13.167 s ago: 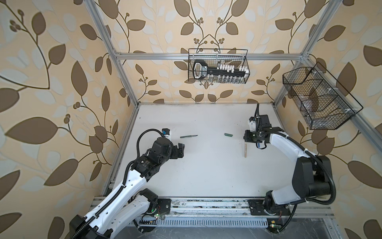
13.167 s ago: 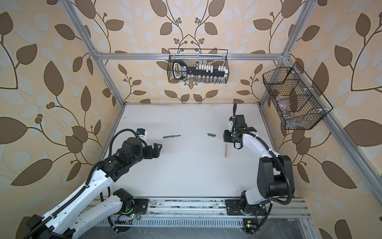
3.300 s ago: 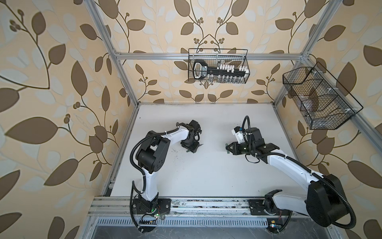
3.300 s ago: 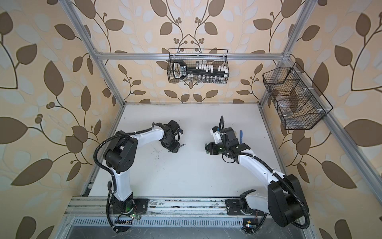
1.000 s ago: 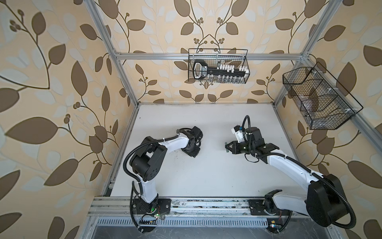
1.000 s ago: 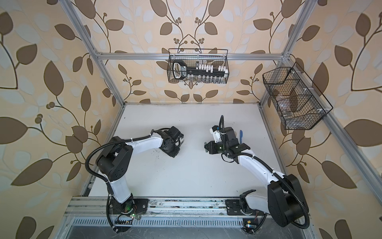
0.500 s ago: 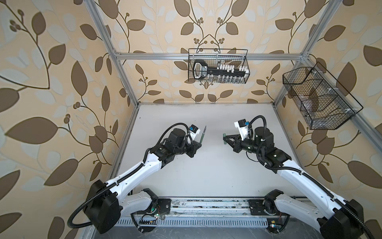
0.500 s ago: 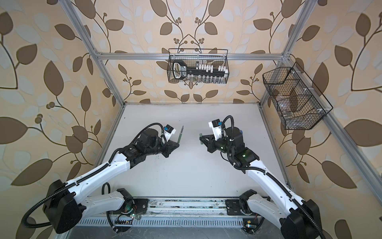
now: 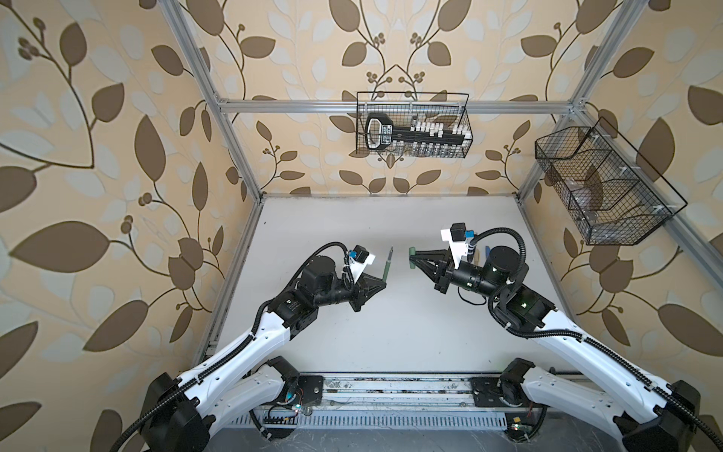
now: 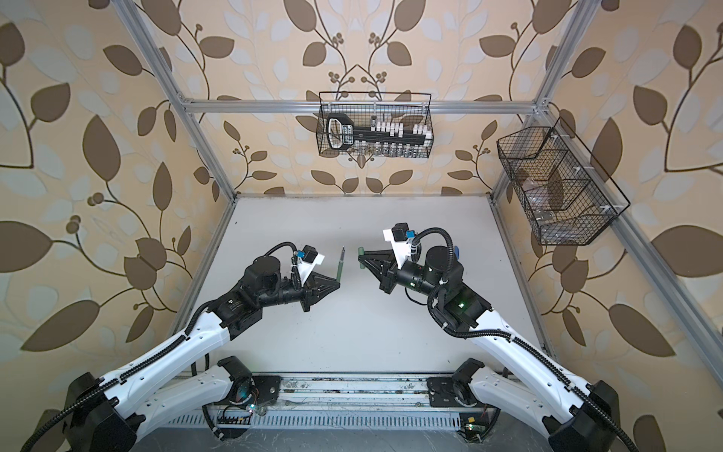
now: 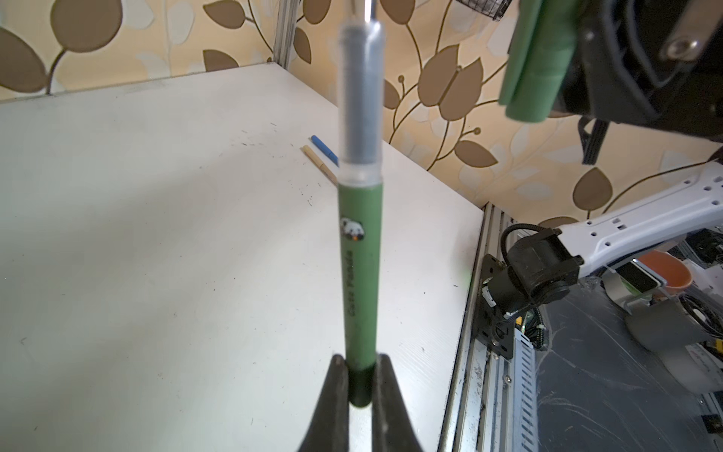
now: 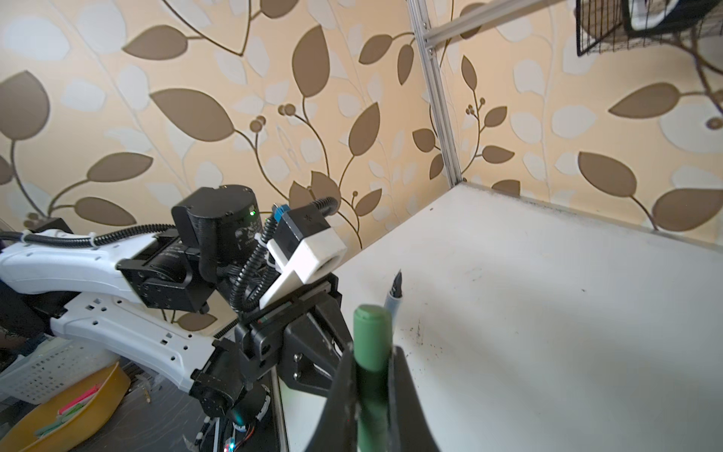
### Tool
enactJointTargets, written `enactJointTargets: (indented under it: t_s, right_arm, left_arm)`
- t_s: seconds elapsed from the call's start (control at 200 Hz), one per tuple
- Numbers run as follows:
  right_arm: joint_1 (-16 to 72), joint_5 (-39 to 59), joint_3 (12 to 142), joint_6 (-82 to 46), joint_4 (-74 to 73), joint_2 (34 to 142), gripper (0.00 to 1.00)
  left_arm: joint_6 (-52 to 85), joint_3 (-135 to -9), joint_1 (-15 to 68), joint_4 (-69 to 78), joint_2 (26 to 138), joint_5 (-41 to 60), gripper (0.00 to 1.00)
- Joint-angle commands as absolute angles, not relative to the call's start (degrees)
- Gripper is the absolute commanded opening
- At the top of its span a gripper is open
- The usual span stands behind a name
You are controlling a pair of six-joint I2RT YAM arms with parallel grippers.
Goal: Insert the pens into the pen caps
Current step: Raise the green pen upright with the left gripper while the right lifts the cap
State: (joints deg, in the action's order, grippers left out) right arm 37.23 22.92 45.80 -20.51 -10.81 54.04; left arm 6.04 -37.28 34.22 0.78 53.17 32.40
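Grippers both hang above the white table [image 9: 352,332], facing each other across its middle.

Left gripper [image 9: 383,278]: jaws closed tight on the butt end of the green pen [image 9: 388,264]. The pen stands up out of the fingertips, dark tip uppermost and leaning slightly toward the other arm. In the left wrist view the left gripper [image 11: 362,371] pinches only the dark bottom end of the barrel. Above that come the green barrel with a small printed badge and a greyish clear section. The tip is blurred at the frame edge.

Right gripper [image 9: 414,259]: jaws clamped on the green cap [image 9: 411,258], held crosswise at the fingertips. In the right wrist view a rounded end of the cap pokes out past the pads.

Pen and cap are near each other at about the same height, apart, not touching.

Blue pen [image 11: 324,150] and tan pen [image 11: 319,161] lie side by side on the table near its right edge, well apart from both grippers.
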Motion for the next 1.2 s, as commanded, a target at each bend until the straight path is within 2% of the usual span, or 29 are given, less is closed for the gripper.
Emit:
enactJointTargets:
  t_s: [0.0, 0.13, 0.24, 0.475, 0.62, 0.74, 0.91, 1.09, 1.195]
  right_arm:
    - [38.42, 21.57, 47.84, -21.19, -17.05, 53.32, 0.06]
    - [39.16, 22.21, 48.03, -21.85, -20.97, 52.82, 0.06]
    - [39.22, 22.67, 48.92, -22.06, -21.71, 52.65, 0.06]
    - [39.37, 21.80, 49.08, -21.95, -22.25, 51.17, 0.06]
    - [39.43, 22.95, 46.92, -26.13, -28.88, 52.20, 0.06]
    - [40.32, 23.62, 45.97, -28.20, -32.70, 53.74, 0.06]
    - [41.26, 23.58, 47.42, -27.00, -30.84, 55.37, 0.06]
    - [45.62, 11.52, 52.17, -16.60, -16.90, 55.53, 0.05]
    - [46.06, 9.84, 53.18, -15.44, -14.79, 56.03, 0.05]
  left_arm:
    - [5.71, -37.89, 34.86, 3.78, 51.18, 35.89, 0.00]
    - [4.53, -37.34, 34.84, 6.88, 51.04, 47.80, 0.00]
    - [2.73, -39.74, 34.83, 4.13, 52.83, 52.71, 0.00]
    - [2.49, -39.64, 34.85, 4.70, 52.76, 54.29, 0.00]
    - [1.98, -39.14, 34.86, 5.53, 51.01, 56.74, 0.00]
    - [2.02, -39.62, 34.84, 4.98, 51.03, 55.61, 0.00]
    - [1.76, -40.32, 34.87, 2.64, 52.00, 51.43, 0.00]
    - [1.90, -40.96, 34.84, 0.36, 52.73, 44.24, 0.00]
    - [1.54, -40.78, 34.88, 0.34, 52.69, 44.57, 0.00]
